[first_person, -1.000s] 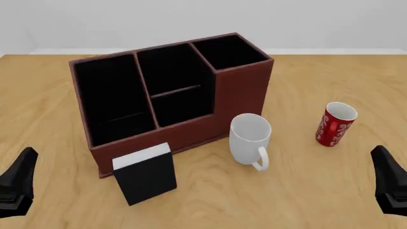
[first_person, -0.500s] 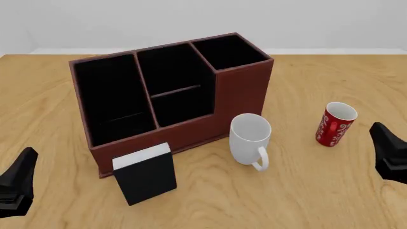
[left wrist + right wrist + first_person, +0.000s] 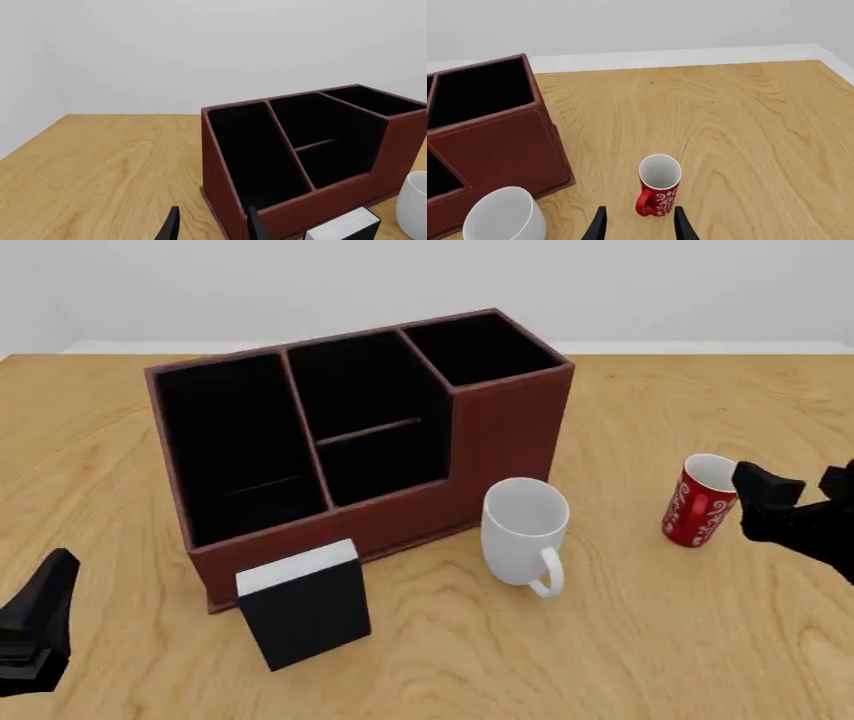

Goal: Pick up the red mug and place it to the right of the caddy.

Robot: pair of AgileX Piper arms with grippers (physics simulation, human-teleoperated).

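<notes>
**Red mug stands on the table, right gripper close beside it**

Red with a white swirl pattern, the red mug [image 3: 702, 502] stands upright on the wooden table [image 3: 641, 640], to the right of the caddy [image 3: 360, 440] and well apart from it. Its handle is turned toward the white mug [image 3: 525, 532], which stands between the red mug and the caddy, just in front of the caddy's taller right end. The white mug stands upright, with its handle toward the camera.

The right gripper [image 3: 787, 508] hangs just to the right of the red mug, at about the height of its rim. In the right wrist view the two fingertips of this gripper [image 3: 639, 225] are spread apart, and the red mug [image 3: 658, 186] shows just beyond them, in line with the gap; nothing is between them.

The left gripper [image 3: 38, 625] is low at the left edge of the front view, far from all objects. Its fingertips [image 3: 212, 227] are also parted (the left wrist view shows the caddy's corner [image 3: 227, 200] behind them) and they hold nothing.

A small black box with white top [image 3: 306, 602] stands in front of the caddy, near its lower left end.
</notes>
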